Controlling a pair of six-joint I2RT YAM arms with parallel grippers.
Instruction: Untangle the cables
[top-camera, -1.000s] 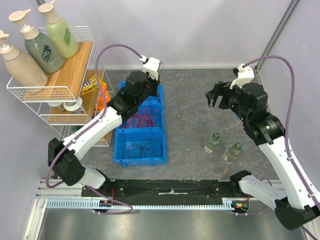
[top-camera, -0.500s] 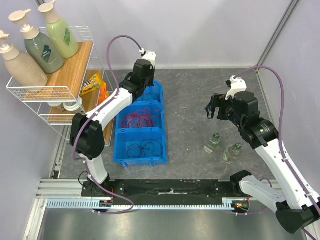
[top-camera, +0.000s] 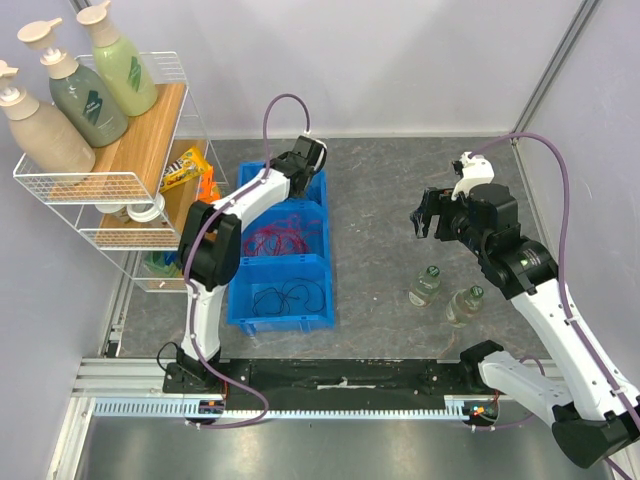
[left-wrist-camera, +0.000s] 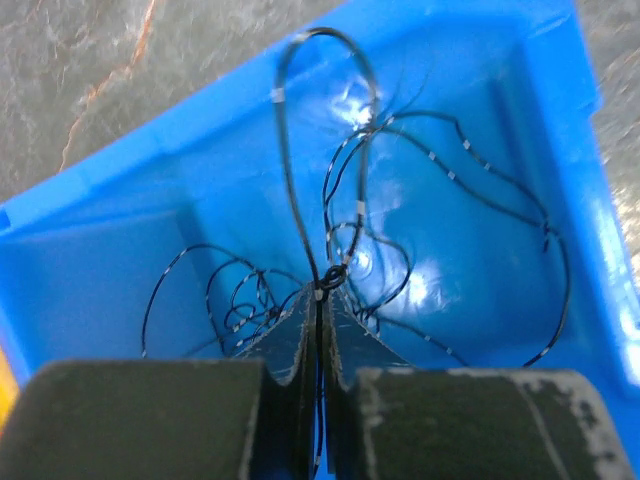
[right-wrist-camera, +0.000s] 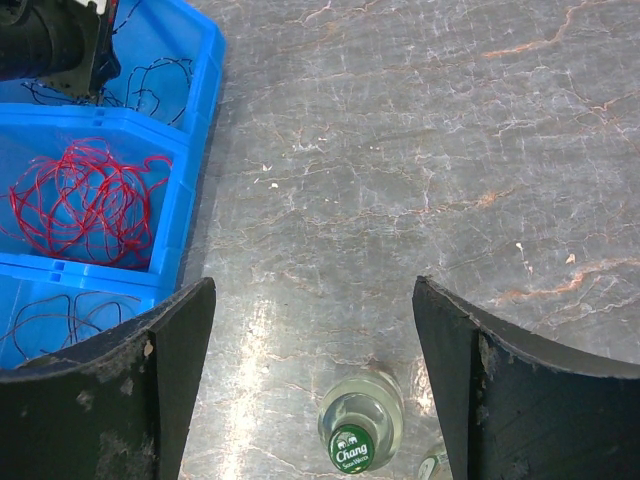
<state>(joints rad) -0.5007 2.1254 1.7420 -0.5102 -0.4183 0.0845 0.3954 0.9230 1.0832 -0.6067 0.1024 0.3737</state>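
The left gripper (left-wrist-camera: 320, 300) is clenched on a single black cable (left-wrist-camera: 280, 97), the strand pinched flat between its fingers. From the pinch the cable rises ahead of the jaws in a tall narrow loop that reaches almost to the far wall of the blue bin (left-wrist-camera: 520, 60). More black curls (left-wrist-camera: 455, 170) lie loose on the compartment floor to either side of the jaws. The walls close in ahead and on the right, so there is little room inside that end compartment.

In the top view the red cables (top-camera: 285, 235) sit in a tangle in the middle compartment, behind the left gripper, and a further black bunch (top-camera: 285, 295) lies in the compartment beyond it (the one nearest the arm bases).

The right gripper (right-wrist-camera: 312, 290) is spread wide and holds nothing. Bare table (right-wrist-camera: 400, 150) fills the space between and ahead of its fingers. The bin's rim runs just outside its left finger (right-wrist-camera: 165, 380), and a green-capped bottle (right-wrist-camera: 360, 440) stands back between the fingers, apart from both.
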